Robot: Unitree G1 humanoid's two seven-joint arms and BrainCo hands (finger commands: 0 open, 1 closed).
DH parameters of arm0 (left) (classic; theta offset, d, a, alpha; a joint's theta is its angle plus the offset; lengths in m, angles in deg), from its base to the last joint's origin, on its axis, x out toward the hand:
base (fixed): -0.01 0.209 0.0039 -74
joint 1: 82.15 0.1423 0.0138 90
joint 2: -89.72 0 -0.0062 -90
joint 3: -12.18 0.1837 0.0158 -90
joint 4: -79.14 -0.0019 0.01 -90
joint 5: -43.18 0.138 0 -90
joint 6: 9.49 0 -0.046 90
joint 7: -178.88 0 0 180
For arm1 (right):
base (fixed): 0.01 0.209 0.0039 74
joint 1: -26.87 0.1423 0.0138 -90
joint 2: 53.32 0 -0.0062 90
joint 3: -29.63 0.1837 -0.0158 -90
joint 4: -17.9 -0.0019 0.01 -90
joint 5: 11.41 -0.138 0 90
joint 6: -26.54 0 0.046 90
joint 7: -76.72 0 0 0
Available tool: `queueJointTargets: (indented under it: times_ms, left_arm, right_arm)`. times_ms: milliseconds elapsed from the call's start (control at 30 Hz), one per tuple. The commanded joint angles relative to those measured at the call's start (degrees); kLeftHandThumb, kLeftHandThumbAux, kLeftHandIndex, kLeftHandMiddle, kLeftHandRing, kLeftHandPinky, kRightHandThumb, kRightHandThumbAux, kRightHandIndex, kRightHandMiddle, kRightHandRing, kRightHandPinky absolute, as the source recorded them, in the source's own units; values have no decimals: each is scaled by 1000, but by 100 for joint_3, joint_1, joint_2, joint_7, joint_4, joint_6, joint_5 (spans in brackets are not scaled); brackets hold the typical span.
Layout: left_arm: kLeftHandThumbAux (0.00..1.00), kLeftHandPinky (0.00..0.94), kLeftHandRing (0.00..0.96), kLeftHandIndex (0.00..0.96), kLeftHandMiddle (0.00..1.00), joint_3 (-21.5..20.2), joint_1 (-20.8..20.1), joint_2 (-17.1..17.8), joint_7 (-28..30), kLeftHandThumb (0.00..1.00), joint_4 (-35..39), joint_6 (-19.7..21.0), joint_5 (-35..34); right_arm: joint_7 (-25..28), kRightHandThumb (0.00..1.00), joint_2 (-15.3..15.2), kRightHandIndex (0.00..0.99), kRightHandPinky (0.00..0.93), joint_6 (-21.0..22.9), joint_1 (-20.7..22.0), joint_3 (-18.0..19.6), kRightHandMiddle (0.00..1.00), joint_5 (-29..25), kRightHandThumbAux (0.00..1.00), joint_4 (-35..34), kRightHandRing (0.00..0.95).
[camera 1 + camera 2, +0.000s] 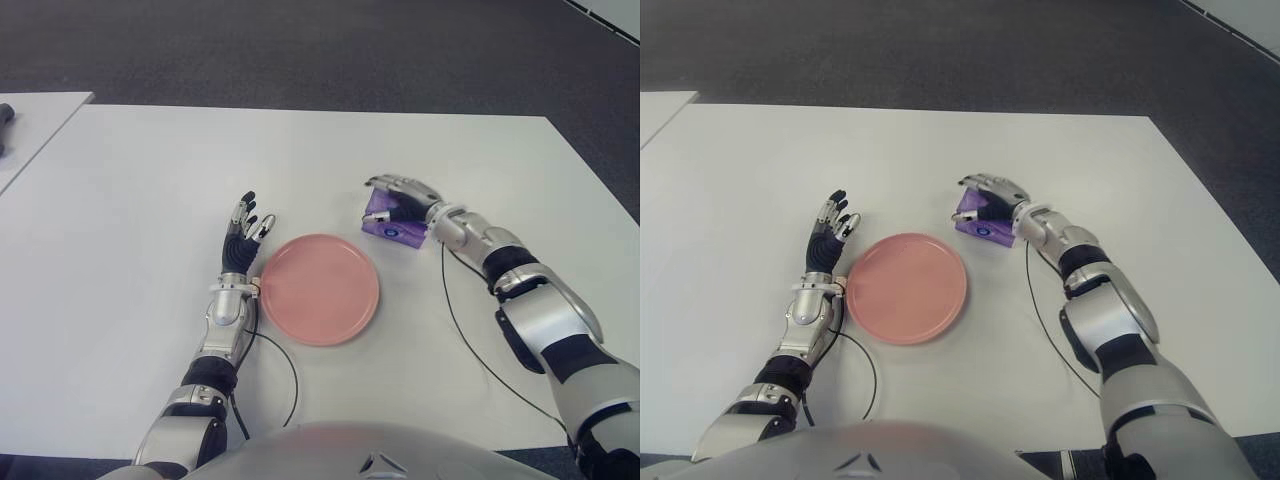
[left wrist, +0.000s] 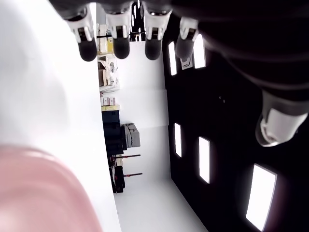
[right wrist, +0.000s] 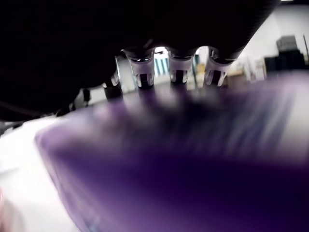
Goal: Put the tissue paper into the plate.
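A purple pack of tissue paper (image 1: 388,228) lies on the white table (image 1: 150,180), just right of the far edge of a bare pink plate (image 1: 320,288). My right hand (image 1: 381,201) covers the pack from above. Its fingers (image 3: 179,70) reach out straight over the top and the thumb is spread open toward the near side. In the right wrist view the pack (image 3: 193,159) sits close under the palm. My left hand (image 1: 245,228) shows just left of the plate, fingers (image 2: 118,46) spread and holding nothing.
A second white table (image 1: 30,120) stands at the far left with a dark object (image 1: 5,113) on it. A thin black cable (image 1: 470,340) runs along the table beside my right forearm. Dark carpet lies beyond the table's far edge.
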Motion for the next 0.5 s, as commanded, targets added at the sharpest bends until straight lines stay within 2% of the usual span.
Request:
queueJointTargets:
  times_ms: [33, 500]
  left_arm:
    - [442, 0, 0, 0, 0, -4, 138, -40, -110, 0, -14, 123, 41]
    - [456, 0, 0, 0, 0, 36, 177, -13, -107, 0, 32, 105, 36]
  right_arm:
    - [-65, 288, -67, 0, 0, -108, 164, -86, 0, 32, 198, 121, 0]
    - [-112, 254, -66, 0, 0, -6, 243, -260, 0, 54, 222, 191, 0]
